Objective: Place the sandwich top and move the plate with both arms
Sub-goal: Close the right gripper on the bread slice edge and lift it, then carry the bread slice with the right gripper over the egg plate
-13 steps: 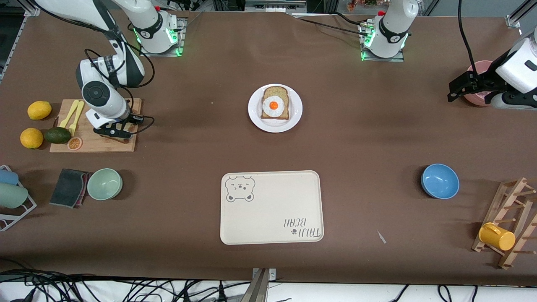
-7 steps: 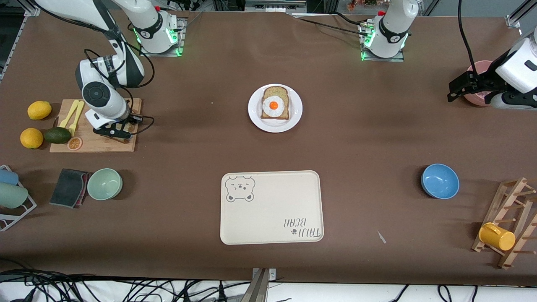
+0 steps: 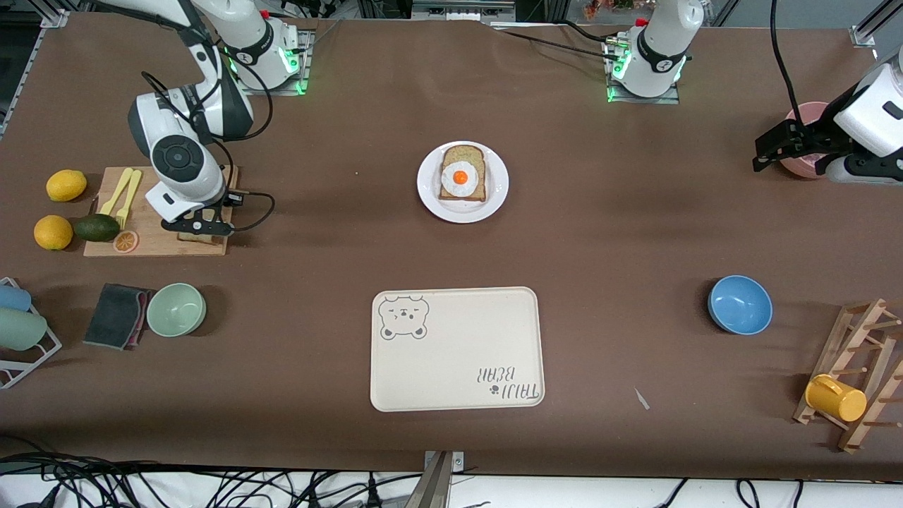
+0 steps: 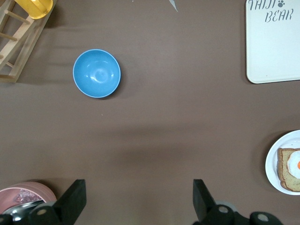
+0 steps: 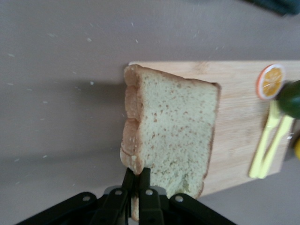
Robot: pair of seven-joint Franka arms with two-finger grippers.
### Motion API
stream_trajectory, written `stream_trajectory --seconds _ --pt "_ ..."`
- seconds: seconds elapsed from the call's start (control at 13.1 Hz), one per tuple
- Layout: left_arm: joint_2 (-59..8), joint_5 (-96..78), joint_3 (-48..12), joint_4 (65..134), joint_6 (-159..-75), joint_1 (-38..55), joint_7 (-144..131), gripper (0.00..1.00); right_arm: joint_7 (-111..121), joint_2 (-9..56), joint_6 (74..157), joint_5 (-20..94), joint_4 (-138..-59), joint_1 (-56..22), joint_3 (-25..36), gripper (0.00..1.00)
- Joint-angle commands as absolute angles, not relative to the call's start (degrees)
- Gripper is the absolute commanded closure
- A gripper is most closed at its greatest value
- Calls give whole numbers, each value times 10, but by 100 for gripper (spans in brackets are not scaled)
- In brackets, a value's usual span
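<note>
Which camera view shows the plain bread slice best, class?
The right wrist view: the sandwich top fills it, the shut right gripper pinching its crust edge. In the front view only a sliver shows under that gripper above the cutting board. The left wrist view misses it.

Speckled tan bread slice (image 5: 173, 136), brown crust. White plate (image 3: 496, 185) with egg toast (image 3: 462, 181): white egg, orange yolk. Cream tray (image 3: 457, 348), grey bear print. Blue bowl (image 3: 739, 304), pale green bowl (image 3: 176, 309). Light wood cutting board (image 5: 243, 122). Yellow lemons (image 3: 66, 185), dark green avocado (image 3: 97, 227). Brown table (image 3: 635, 212).
</note>
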State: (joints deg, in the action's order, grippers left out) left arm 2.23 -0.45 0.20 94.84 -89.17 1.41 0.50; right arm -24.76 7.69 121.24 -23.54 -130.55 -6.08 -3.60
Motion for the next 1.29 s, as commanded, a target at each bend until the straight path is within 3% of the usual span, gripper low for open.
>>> stream_trajectory --seconds 0.0,0.15,0.46,0.69,0.84,1.22 --pt "25 13 1 947 -887 -6 14 0 -251 69 1169 -243 -1276 -58 -75 100" --pt "25 13 2 948 -887 -21 18 0 -247 50 1167 -239 -1276 -58 -97 100" --pt "31 10 -2 948 -865 -50 18 0 -306 -2 1105 -175 -1267 -57 -244 100" --pt "45 -1 -3 944 -862 -50 11 0 -329 10 1089 -159 -1222 -59 -365 100" --pt "42 -7 -4 938 -860 -50 17 0 -371 61 1079 -126 -1157 -71 -392 100" --pt "42 -7 -5 919 -843 -46 17 0 -622 260 1074 -160 -937 -224 -396 100"
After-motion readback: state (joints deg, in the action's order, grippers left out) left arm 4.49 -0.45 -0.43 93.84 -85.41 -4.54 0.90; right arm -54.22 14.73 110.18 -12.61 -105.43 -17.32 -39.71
